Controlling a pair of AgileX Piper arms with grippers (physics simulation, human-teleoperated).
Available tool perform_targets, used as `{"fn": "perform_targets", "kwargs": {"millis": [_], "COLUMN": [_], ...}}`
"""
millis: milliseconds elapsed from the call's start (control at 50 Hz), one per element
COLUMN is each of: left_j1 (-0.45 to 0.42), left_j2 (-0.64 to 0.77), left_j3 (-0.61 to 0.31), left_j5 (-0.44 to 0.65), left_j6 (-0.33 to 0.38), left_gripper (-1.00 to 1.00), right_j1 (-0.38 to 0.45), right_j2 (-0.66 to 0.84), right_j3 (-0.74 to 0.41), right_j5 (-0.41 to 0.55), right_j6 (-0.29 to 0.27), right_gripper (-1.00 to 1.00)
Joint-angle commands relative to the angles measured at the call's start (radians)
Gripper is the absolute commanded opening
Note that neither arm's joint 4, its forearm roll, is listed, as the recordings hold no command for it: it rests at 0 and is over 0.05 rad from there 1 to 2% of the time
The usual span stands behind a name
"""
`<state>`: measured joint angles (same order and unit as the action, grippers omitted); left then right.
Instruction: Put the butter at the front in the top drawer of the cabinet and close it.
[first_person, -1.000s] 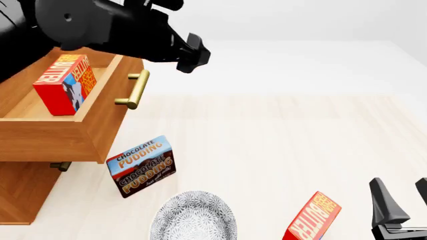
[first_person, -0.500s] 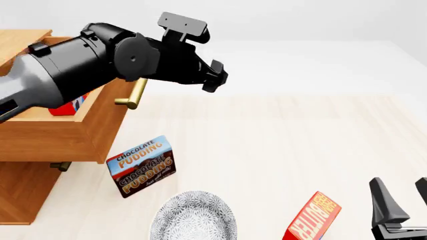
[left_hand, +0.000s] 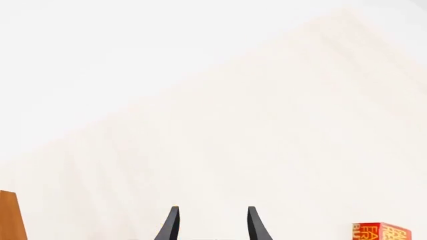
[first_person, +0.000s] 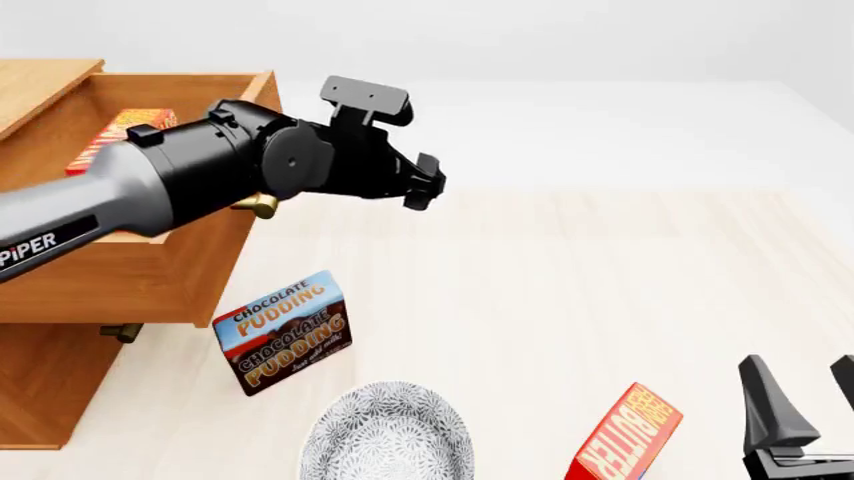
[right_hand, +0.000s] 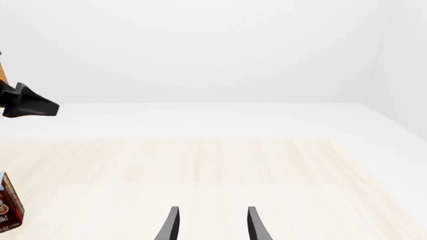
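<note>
Fingers of your left gripper (left_hand: 210, 225) stand apart with nothing between them; the left wrist view shows two dark tips and bare table (first_person: 574, 290) beyond. In the front view that left gripper (first_person: 416, 185) hangs in the air just off the outer face of the top drawer (first_person: 200, 260), pointing away from the cabinet (first_person: 40, 380) toward the open table. Its arm crosses in front of the drawer face and covers most of the brass handle (first_person: 260, 207), of which only a stub shows beneath the wrist.

The butter (first_person: 114, 135) sits inside the pulled-out top drawer, upright and leaning a little, mostly hidden behind the arm, so you probably cannot judge how squarely it stands. A second butter box (first_person: 625, 440) stands on the table near your right gripper (first_person: 821, 400), whose fingers are parted and empty in the right wrist view (right_hand: 210, 225); it stays low at the near right edge, well apart from the cabinet.

What remains, as far as these views allow, is the closing. The drawer face lies behind your left gripper, on the cabinet side, and the drawer slides back along that same line. Your left arm is by far the nearer. You need to turn or back the tool onto the face or handle and push straight in. The chocolate pudding box (first_person: 280, 333) and the patterned bowl (first_person: 387, 435) sit below, clear of that path.
</note>
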<state>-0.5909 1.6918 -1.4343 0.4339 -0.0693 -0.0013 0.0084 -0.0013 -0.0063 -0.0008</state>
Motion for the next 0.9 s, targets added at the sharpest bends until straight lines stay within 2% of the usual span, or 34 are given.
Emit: {"fn": "perform_targets", "kwargs": {"millis": [20,320,900], "left_j1": [0.035,0.11,0.227], "left_j2": [0.012,-0.014,-0.077], "left_j3": [0.047,0.131,0.208], "left_j5": [-0.037,-0.08,-0.082], "left_j6": [-0.02,-0.027,0.0], "left_gripper": [1.0,1.0,1.0], "right_j1": [0.0,0.0,0.0], "right_j2": [-0.004,-0.005,0.001], "right_j3": [0.0,0.001,0.0], "right_j5": [0.004,0.005,0.0], "right_j6": [0.0,0.0,0.0], "right_gripper": [1.0,1.0,1.0]}}
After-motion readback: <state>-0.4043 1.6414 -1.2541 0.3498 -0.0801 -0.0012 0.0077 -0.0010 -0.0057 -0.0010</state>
